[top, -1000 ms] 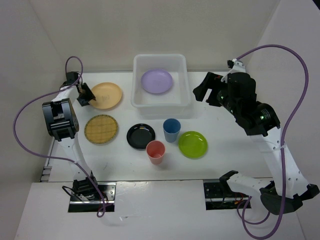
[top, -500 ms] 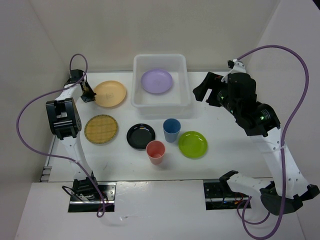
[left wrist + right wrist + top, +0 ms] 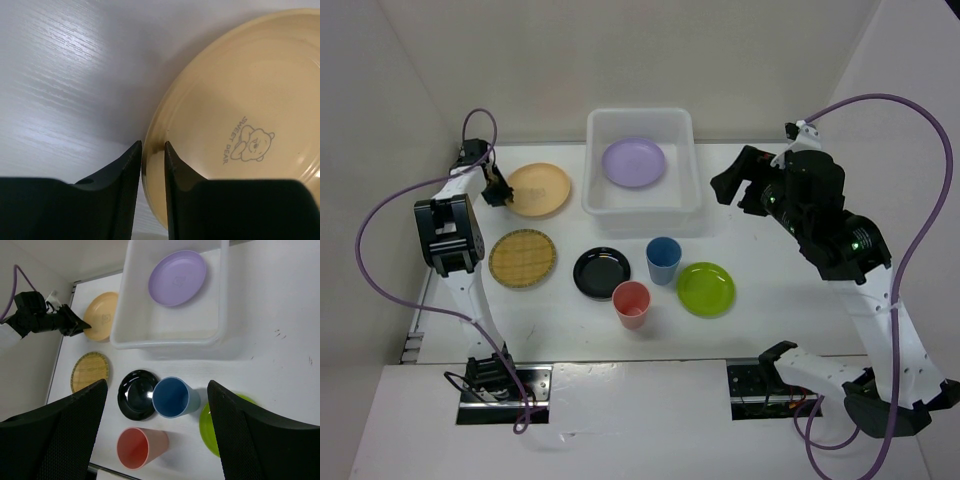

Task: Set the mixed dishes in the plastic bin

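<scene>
My left gripper (image 3: 503, 192) is shut on the left rim of the pale orange plate (image 3: 538, 189); in the left wrist view the two fingers pinch that rim (image 3: 153, 150) and the plate (image 3: 240, 125) shows a bear print. The lavender plate (image 3: 633, 162) lies in the white plastic bin (image 3: 590, 170). The woven tan plate (image 3: 522, 258), black plate (image 3: 601, 272), blue cup (image 3: 663, 259), pink cup (image 3: 631, 303) and lime green plate (image 3: 705, 288) stand on the table in front of the bin. My right gripper (image 3: 735, 185) is open and empty, held high to the right of the bin.
The right wrist view looks down on the bin (image 3: 220, 300), the blue cup (image 3: 170, 397), the pink cup (image 3: 135, 447) and the black plate (image 3: 132, 395) between its spread fingers. White walls close in the table at the left, back and right.
My left gripper turned and shifted the pale orange plate slightly right, toward the bin. The right arm drifted a little to the right.
</scene>
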Controlling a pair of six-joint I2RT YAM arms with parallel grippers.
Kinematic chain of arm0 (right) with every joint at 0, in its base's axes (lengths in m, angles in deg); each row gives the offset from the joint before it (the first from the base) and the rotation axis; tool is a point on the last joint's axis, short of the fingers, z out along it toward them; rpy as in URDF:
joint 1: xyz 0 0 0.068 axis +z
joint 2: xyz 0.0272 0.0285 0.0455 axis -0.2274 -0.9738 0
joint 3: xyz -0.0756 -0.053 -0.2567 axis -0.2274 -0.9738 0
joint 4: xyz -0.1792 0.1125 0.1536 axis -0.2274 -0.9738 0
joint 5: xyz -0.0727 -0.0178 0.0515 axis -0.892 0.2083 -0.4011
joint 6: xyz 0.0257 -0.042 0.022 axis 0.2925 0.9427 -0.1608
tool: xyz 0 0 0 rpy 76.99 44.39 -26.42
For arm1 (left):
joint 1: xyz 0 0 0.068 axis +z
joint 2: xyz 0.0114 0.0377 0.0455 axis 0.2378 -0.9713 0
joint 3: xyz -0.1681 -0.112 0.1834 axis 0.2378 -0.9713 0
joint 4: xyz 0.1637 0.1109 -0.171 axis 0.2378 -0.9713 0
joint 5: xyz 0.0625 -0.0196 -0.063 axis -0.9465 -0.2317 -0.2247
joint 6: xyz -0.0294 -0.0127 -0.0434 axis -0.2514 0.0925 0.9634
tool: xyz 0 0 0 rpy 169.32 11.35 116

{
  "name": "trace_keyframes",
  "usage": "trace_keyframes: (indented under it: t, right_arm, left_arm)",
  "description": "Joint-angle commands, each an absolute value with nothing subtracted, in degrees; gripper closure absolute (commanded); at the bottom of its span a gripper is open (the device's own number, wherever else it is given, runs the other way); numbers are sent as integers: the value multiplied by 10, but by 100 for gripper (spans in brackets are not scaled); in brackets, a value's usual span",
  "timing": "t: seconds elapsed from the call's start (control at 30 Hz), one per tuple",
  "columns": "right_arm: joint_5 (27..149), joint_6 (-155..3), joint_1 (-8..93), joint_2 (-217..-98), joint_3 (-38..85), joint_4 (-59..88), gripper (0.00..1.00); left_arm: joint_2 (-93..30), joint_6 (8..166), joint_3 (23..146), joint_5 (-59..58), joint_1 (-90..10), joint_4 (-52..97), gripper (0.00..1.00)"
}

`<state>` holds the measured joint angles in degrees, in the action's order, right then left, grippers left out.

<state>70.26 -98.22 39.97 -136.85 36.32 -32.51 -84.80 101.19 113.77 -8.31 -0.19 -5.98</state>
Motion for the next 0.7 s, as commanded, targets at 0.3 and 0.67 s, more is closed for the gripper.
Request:
trace_keyframes:
  t: [0.3,0.67]
  right_arm:
    - [694,-990,396,-1355,358,-314,14]
    - [694,-990,396,-1350,352,-314,14]
  left_arm:
    - [-870,994,1170,-92,-2,-86,100]
    - [-723,1014,1170,-109,10,-98,100]
